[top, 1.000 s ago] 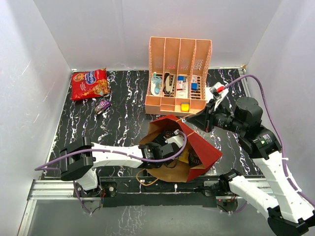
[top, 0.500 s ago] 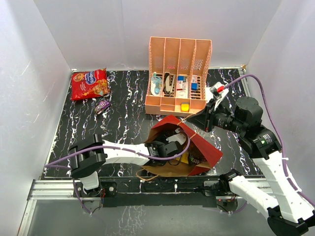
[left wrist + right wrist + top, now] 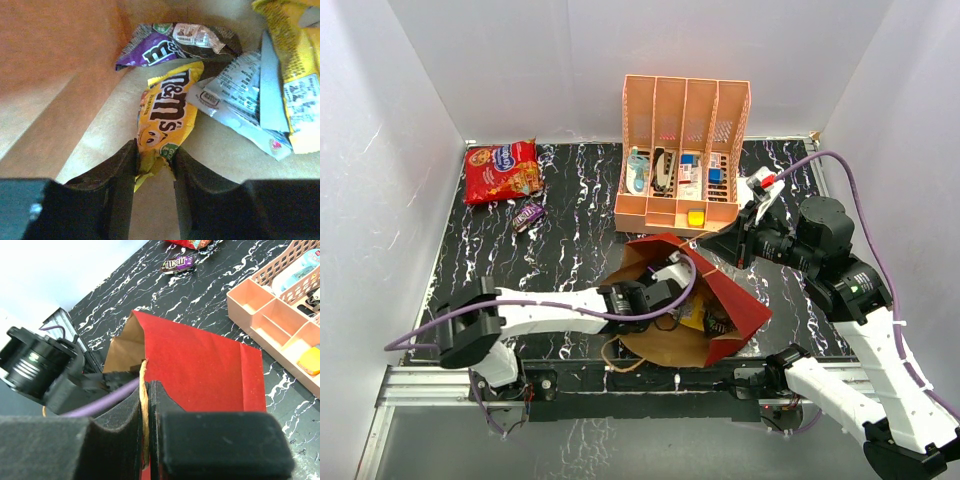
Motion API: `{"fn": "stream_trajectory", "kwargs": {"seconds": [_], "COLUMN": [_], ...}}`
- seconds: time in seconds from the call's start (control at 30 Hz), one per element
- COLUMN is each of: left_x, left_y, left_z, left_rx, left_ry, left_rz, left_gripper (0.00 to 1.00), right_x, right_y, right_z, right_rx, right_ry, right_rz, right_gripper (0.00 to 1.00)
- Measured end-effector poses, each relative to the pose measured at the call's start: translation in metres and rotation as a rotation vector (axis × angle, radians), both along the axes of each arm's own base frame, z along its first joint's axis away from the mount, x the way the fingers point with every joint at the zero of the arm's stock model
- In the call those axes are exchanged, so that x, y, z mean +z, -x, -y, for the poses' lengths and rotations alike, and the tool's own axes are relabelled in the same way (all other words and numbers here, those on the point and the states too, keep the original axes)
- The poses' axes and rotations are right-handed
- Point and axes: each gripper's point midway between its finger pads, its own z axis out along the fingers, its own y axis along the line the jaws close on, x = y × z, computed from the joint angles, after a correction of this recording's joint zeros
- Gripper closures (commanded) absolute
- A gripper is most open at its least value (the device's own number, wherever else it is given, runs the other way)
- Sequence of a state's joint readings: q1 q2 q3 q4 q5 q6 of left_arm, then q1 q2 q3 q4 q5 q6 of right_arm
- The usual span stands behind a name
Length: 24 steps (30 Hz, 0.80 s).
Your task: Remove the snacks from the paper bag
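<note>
Red paper bag [image 3: 735, 295] holding yellow packet [image 3: 167, 112], purple packet [image 3: 160, 47], silver packet [image 3: 240, 97]

Bright even light, soft shadows

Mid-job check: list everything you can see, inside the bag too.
paper bag: one, red outside, kraft inside, centre
yellow M&M's packet: one, yellow, inside bag
purple M&M's packet: one, purple-brown, inside bag
silver packet: one, silver, inside bag
second yellow packet: one, yellow, inside bag
red cookie bag: one, red, far left
small purple packet: one, purple, beside red cookie bag
rack: one, peach, far centre
left gripper: one, black, fingers pinching yellow M&M's packet's end
right gripper: one, black, shut on twine handle
</note>
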<state>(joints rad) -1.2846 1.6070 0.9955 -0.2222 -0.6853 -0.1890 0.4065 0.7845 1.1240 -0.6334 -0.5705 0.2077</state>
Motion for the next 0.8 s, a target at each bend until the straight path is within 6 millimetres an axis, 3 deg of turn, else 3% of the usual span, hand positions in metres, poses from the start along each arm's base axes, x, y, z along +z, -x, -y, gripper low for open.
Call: {"fn": "stream_trajectory", "kwargs": {"seconds": [0.4, 0.8], "left_x": [0.099, 0.154], "left_y": [0.021, 0.047], "left_z": [-0.005, -0.027], "left_rx": [-0.115, -0.206], "left_ry": [0.282, 0.434], "left_rz": [-0.003, -0.036], "left_gripper": [0.78, 0.85], "right_x": [0.0, 0.0], "right_y": [0.0, -0.001], "right_z": [0.0, 0.001], "right_rx": [0.0, -0.007], "right_ry": [0.0, 0.002], "right_rz": [0.0, -0.001], "right_gripper": [0.92, 0.92]}}
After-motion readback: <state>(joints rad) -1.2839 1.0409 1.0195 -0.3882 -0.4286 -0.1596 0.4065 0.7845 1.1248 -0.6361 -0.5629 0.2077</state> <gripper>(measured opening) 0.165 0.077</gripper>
